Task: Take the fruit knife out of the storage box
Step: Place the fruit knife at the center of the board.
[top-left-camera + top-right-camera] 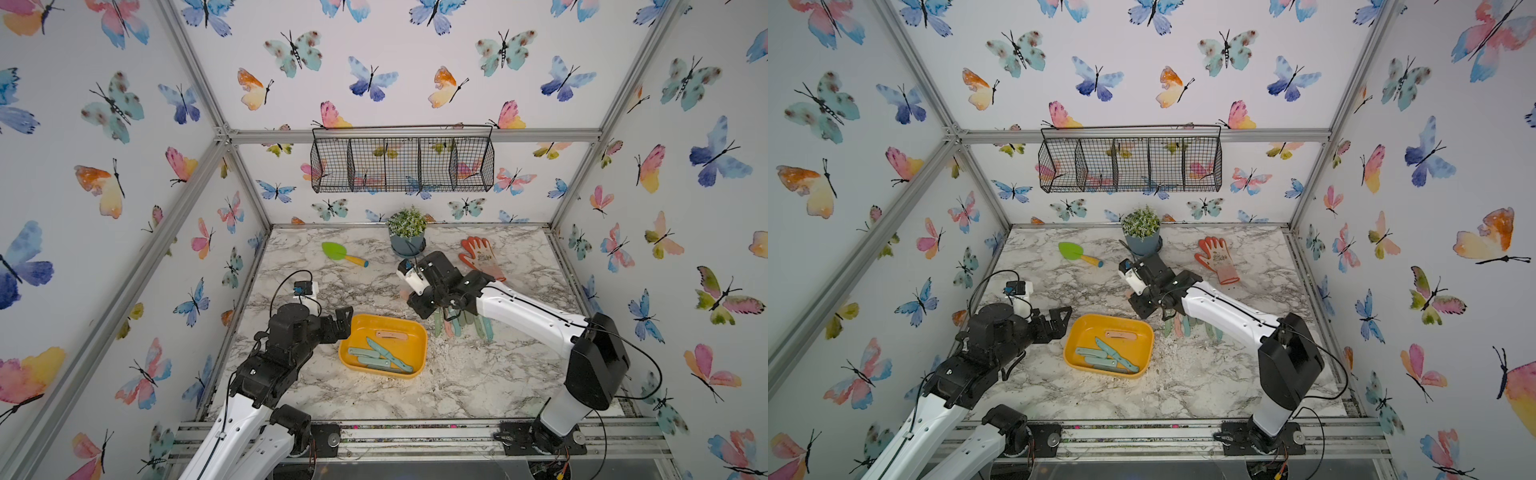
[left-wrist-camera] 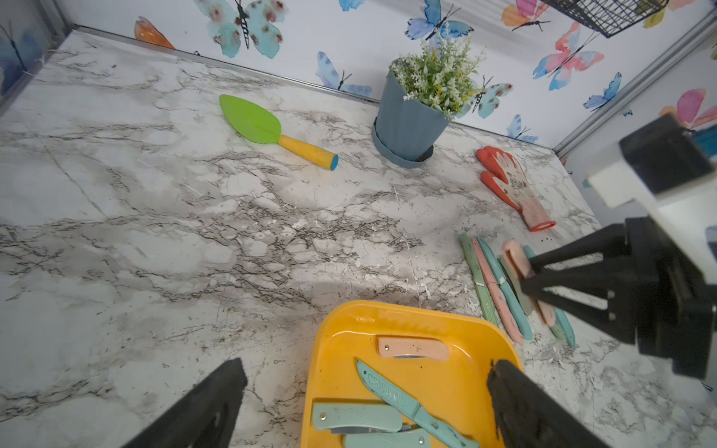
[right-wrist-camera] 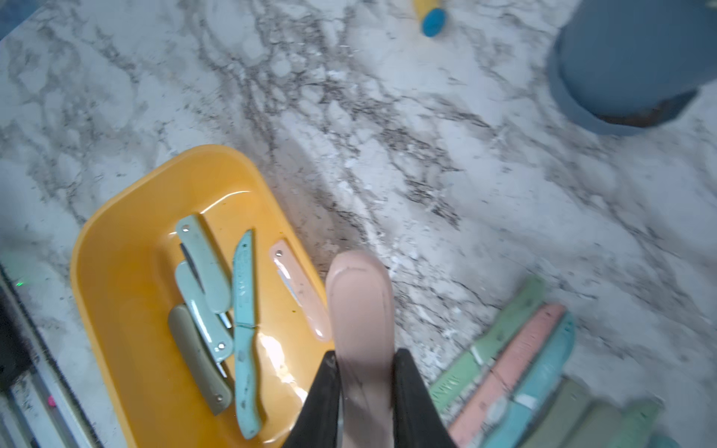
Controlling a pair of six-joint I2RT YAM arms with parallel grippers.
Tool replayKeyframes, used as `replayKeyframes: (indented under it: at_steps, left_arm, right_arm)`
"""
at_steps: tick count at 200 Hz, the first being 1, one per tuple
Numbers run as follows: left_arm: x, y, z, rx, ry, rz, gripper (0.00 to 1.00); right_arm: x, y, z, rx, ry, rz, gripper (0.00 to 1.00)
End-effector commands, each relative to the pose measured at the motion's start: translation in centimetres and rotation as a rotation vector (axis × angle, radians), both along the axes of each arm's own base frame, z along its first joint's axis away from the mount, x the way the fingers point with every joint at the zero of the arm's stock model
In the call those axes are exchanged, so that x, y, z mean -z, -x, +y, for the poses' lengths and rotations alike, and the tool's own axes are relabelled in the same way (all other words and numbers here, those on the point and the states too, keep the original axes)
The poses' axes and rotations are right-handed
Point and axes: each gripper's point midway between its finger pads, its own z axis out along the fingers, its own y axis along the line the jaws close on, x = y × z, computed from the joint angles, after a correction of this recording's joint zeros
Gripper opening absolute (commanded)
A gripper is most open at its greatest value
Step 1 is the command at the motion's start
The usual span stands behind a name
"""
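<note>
**Fruit knife outside box, in right grip**

Pink folded fruit knife (image 3: 361, 302) is pinched between the black right fingers (image 3: 411, 395), just outside the far right corner of the shallow yellow-orange plastic storage box (image 1: 361, 328). Left fingers (image 2: 217, 403) are spread wide, held high beside the box's left rim.

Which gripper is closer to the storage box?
Left. The left gripper is at the left rim of the storage box, jaws open; the right gripper is past its far right corner, holding a pink knife.
</note>
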Motion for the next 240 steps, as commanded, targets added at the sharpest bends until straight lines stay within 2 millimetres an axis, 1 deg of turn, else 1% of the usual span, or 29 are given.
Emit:
replayKeyframes:
  at_steps: [1, 13, 33, 49, 66, 95, 116, 140, 169, 192, 212, 240]
  left_arm:
    - [0.0, 0.5, -2.0, 0.112, 0.022, 0.000, 0.98]
    - [-0.1, 0.6, -2.4, 0.133, 0.027, 0.003, 0.98]
    - [0.1, 0.8, -2.8, 0.152, 0.027, 0.010, 0.98]
    - [0.1, 0.8, -2.9, 0.155, 0.024, 0.010, 0.98]
    - [0.1, 0.8, -2.9, 0.156, 0.025, 0.009, 0.99]
    - [0.2, 0.7, -2.7, 0.148, 0.018, 0.011, 0.98]
    - [0.2, 0.7, -2.7, 0.144, 0.016, 0.011, 0.98]
    - [0.2, 0.6, -2.5, 0.136, 0.012, 0.009, 0.98]
    - [0.3, 0.6, -2.4, 0.127, 0.009, 0.010, 0.99]
    - [0.3, 0.5, -2.3, 0.124, 0.008, 0.010, 0.98]
    - [0.3, 0.5, -2.3, 0.119, 0.006, 0.010, 0.99]
    - [0.4, 0.5, -2.2, 0.115, 0.004, 0.012, 0.98]
  right_arm:
    - [-0.1, -1.6, -3.9, 0.130, 0.000, -0.002, 0.16]
    - [-0.2, -2.6, -6.4, 0.199, -0.005, -0.003, 0.16]
    - [0.3, -4.0, -10.7, 0.316, -0.003, 0.008, 0.16]
    - [1.1, -4.8, -13.9, 0.401, 0.001, 0.018, 0.16]
    - [2.5, -5.3, -17.0, 0.488, 0.009, 0.050, 0.16]
    - [5.3, -5.5, -20.7, 0.576, 0.052, 0.097, 0.15]
    - [7.4, -5.5, -22.7, 0.623, 0.091, 0.137, 0.15]
    - [9.6, -5.3, -24.0, 0.649, 0.130, 0.185, 0.15]
    - [11.7, -5.1, -24.7, 0.659, 0.159, 0.232, 0.15]
    - [12.7, -5.3, -25.0, 0.669, 0.176, 0.252, 0.15]
    - [13.2, -5.5, -24.8, 0.664, 0.178, 0.267, 0.15]
    - [13.9, -5.2, -24.9, 0.660, 0.192, 0.288, 0.15]
